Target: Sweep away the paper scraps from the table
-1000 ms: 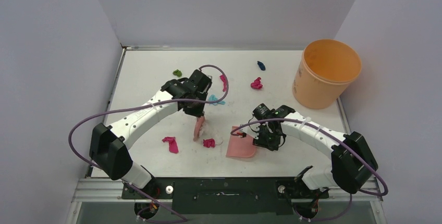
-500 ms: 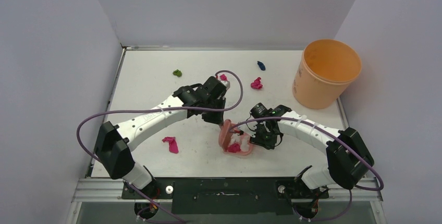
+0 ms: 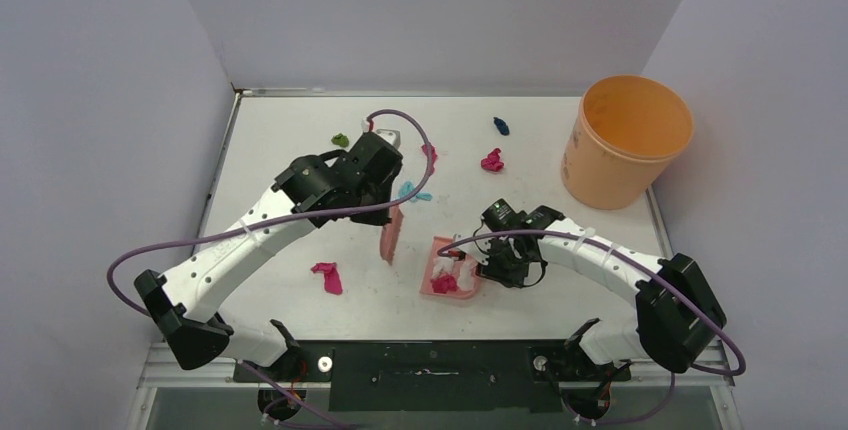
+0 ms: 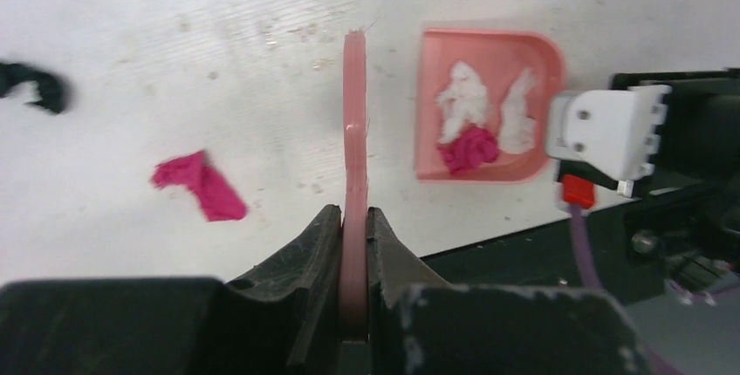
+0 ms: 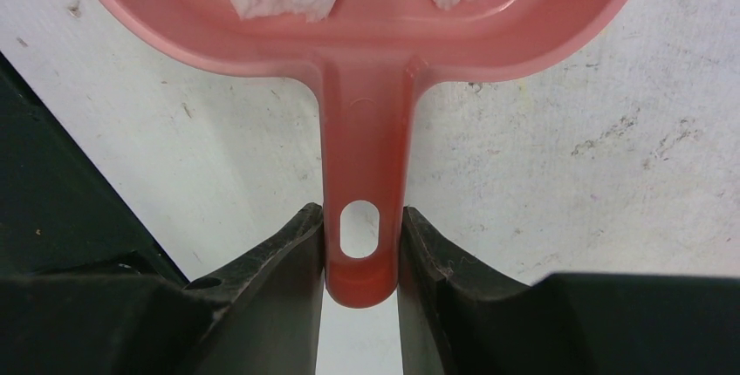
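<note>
In the lower middle of the overhead frame, the right gripper [image 5: 362, 234] has its jaws closed tight on the handle of the pink dustpan [image 5: 366, 57], pinching it at the hanging hole. The pan rests on the table [image 3: 280, 150] with its open mouth facing left in that view. Inside the pan lie two white wads [image 4: 462, 100] and one magenta wad [image 4: 469, 148], touching one another.

Just left of the pan's mouth, the left gripper [image 4: 353, 218] clamps the pink hand brush [image 4: 354, 122] between nearly closed jaws. The brush shows edge-on, pointing down toward the tabletop and apart from the pan.

Other pieces lie loose on the table:
- a flat magenta scrap [image 3: 326, 277] to the lower left of the brush
- a green scrap [image 3: 340, 139] toward the upper left
- a cyan scrap [image 3: 410, 191] and a magenta strip [image 3: 430, 155] beside the left wrist
- a crumpled magenta scrap [image 3: 491, 160] and a dark blue scrap [image 3: 501, 126] in the upper middle

An orange bucket [image 3: 610, 170] stands at the table's upper right corner, well apart from the pan.
</note>
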